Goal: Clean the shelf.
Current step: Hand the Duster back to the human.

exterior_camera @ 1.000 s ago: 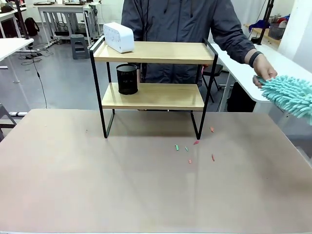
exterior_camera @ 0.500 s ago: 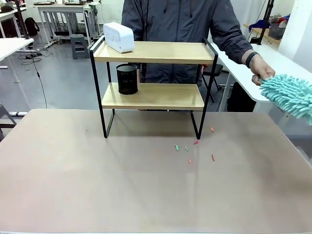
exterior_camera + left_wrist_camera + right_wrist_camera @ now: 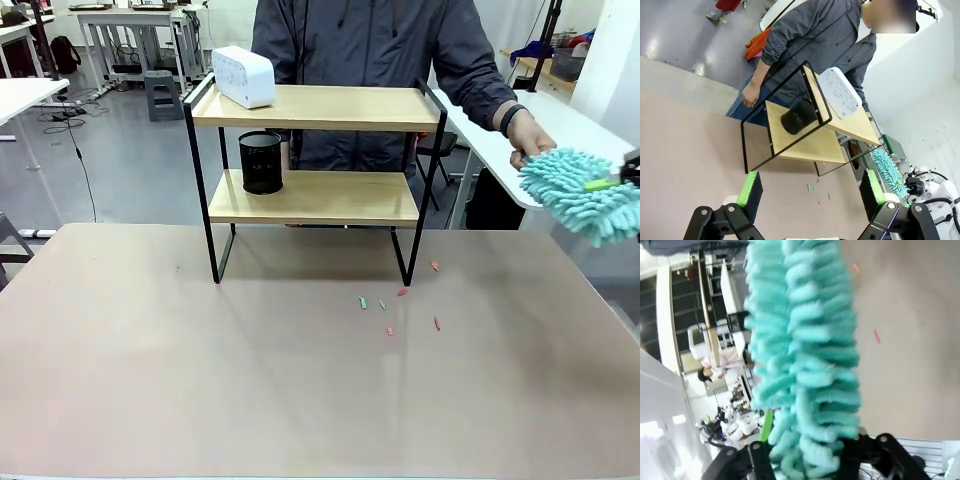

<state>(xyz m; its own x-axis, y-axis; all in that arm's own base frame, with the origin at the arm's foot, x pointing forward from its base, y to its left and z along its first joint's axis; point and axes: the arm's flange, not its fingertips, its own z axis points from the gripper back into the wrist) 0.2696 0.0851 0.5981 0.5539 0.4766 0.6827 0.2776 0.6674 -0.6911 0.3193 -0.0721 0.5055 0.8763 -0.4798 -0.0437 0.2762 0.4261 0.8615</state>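
Note:
The shelf (image 3: 310, 107) stands at the table's far side, with two wooden boards in a black frame; it also shows in the left wrist view (image 3: 812, 145). A teal fluffy duster (image 3: 575, 190) hangs in the air at the far right. The person's hand (image 3: 530, 140) grips its near-shelf end. My right gripper (image 3: 620, 180) is at the duster's other end, jaws spread wide with the duster (image 3: 805, 355) between them and one green pad (image 3: 767, 425) showing. My left gripper (image 3: 810, 187) is open and holds nothing, high above the table.
A white box (image 3: 243, 76) lies on the top board's left end. A black mesh cup (image 3: 261, 162) stands on the lower board. Several small red and green scraps (image 3: 390, 305) lie on the tan table (image 3: 200, 380) near the shelf's right leg.
My right gripper's jaws have spread apart around the duster. The duster has shifted a little left and up, and the person's hand stays on its end.

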